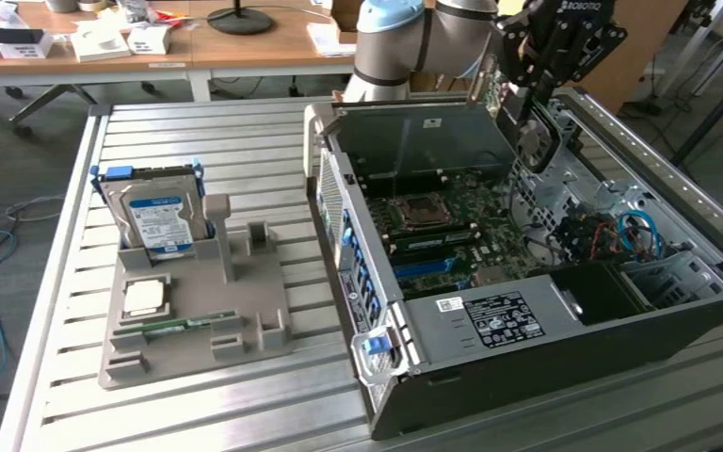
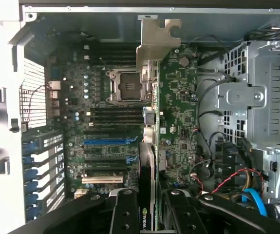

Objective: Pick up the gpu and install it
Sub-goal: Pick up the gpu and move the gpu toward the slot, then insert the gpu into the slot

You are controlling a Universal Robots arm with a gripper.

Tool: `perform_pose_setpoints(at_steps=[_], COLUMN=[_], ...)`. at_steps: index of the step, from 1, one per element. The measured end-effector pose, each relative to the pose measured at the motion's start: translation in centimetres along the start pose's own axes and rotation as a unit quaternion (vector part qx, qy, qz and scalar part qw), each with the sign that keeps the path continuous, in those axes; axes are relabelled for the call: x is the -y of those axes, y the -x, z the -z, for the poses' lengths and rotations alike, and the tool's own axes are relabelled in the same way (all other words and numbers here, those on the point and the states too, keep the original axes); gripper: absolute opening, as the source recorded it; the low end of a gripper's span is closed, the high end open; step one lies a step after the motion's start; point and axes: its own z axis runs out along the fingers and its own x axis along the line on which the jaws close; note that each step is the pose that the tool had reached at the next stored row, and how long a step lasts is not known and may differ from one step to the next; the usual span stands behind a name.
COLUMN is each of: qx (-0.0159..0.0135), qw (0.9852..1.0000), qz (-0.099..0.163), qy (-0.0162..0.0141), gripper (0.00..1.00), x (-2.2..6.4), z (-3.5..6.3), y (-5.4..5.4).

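Gripper (image 2: 152, 214) clamped on gpu (image 2: 151, 92) — card hanging edge-on over the motherboard (image 2: 183, 107), crosswise to the blue slot (image 2: 108, 142). Best done, by judgement: turn bracket toward the rear covers (image 2: 42, 165), keep card plumb, lower straight — clear of cables (image 2: 227, 183).

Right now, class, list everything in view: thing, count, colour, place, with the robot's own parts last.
table: one, grey slatted metal, under everything
computer case: one, black, open, exterior view's right
motherboard: one, green, inside the case
fixture: one, grey, exterior view's left of the case
hard drive: one, silver with blue label, upright in the fixture
memory stick: one, green, flat in the fixture
gpu: one, dark green with pale bracket, above the motherboard
robot arm: one, grey and pale blue, at the case's far side
jaws: black, shut on the gpu
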Motion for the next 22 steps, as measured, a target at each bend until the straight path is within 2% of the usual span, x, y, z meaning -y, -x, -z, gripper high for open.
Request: perform_pose_setpoints(at_steps=[9,22], qx=[-0.0001,-0.0002], qw=[1.0,1.0], qz=[0.007,0.007], qy=[0.0001,0.0001], gripper=[0.26,0.26], x=[-0.07,-0.07], z=[-0.04,-0.04], y=[1.7,1.7])
